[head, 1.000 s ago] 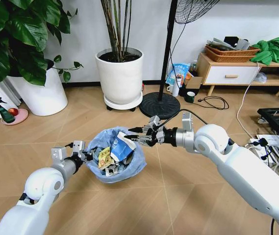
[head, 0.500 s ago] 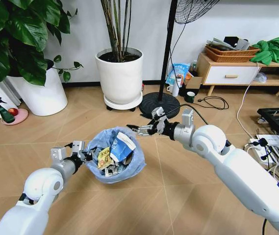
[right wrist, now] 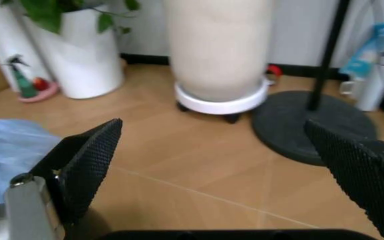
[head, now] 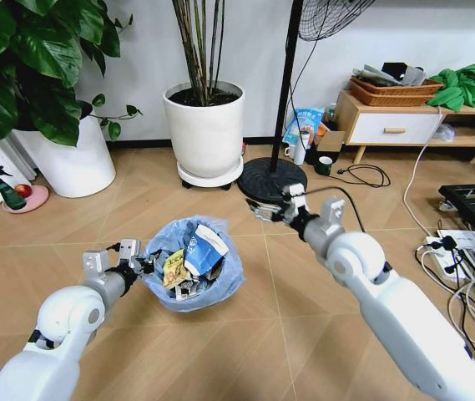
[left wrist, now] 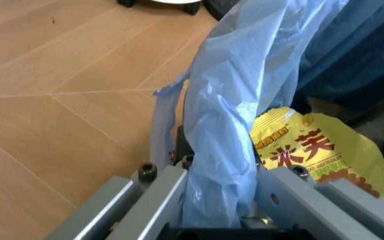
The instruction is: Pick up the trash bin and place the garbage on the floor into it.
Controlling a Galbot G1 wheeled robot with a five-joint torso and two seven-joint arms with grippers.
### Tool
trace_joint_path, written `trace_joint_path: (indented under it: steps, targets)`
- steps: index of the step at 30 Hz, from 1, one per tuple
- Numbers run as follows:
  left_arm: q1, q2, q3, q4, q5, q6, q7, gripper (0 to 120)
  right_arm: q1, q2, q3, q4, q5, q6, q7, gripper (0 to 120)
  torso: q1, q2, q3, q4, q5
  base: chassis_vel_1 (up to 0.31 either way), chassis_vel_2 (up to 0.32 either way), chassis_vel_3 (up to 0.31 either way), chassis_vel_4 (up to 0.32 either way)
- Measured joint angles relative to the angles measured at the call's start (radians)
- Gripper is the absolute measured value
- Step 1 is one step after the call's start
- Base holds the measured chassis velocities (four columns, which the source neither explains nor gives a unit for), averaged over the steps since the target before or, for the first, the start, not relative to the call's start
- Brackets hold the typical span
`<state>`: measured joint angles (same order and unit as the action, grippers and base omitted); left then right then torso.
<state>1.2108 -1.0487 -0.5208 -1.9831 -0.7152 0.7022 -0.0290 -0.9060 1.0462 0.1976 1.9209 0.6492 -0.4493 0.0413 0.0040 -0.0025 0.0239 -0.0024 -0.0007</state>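
Gripping the rim of the trash bin (head: 189, 269) and its light blue bag (left wrist: 235, 125), left tool (head: 137, 264) clamped on the bin's left edge, fingers (left wrist: 158, 195) closed either side of the crinkled plastic. Right beside that grip, inside the bin, a yellow wrapper (left wrist: 319, 157) with red lettering pressed against the bag. Holding nothing, right tool (head: 269, 210) spread wide open above the floor (head: 304, 292), up and to the right of the bin and apart from it, black textured pads (right wrist: 88, 162) well separated with bare herringbone boards between them.

Standing on the floor in front of the robot, the bin filled with garbage (head: 191, 261): a blue-white packet (head: 205, 249) sticking up at the top, the yellow wrapper to its left, darker scraps below.

Beyond the right tool, close by, a round black fan base (head: 270, 179) with its pole rising from it, and a white plant pot (head: 204, 129) on a wheeled saucer. Farther left, a second white pot (head: 68, 157) with broad green leaves, plus a green spray bottle (head: 5, 190) on a pink dish. At far right, a low wooden cabinet (head: 404, 125) against the wall.
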Motion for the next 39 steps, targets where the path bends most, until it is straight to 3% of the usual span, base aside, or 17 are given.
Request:
trace_joint_path:
  steps: [13, 22, 39]
  targets:
    - [0.003, -0.006, -0.002, -0.003, 0.004, -0.001, -0.007, 0, -0.127, 0.112, 0.166, 0.006, -0.138, 0.076, 0.022, 100, 0.000, 0.000, 0.000, 0.0002, -0.0003, 0.000, 0.000, 0.000, 0.000]
    - [0.015, -0.008, -0.007, -0.007, 0.021, -0.004, -0.004, 0, -0.285, 0.162, 0.303, 0.131, -0.203, 0.077, 0.035, 100, 0.000, 0.000, 0.000, 0.0000, -0.0003, 0.000, 0.000, 0.000, 0.000]
    - [0.034, -0.011, -0.012, -0.025, 0.021, -0.004, -0.002, 0, -0.370, 0.211, 0.326, 0.190, -0.286, 0.061, 0.012, 100, 0.000, 0.000, 0.000, 0.0001, -0.0002, 0.000, 0.000, 0.000, 0.000]
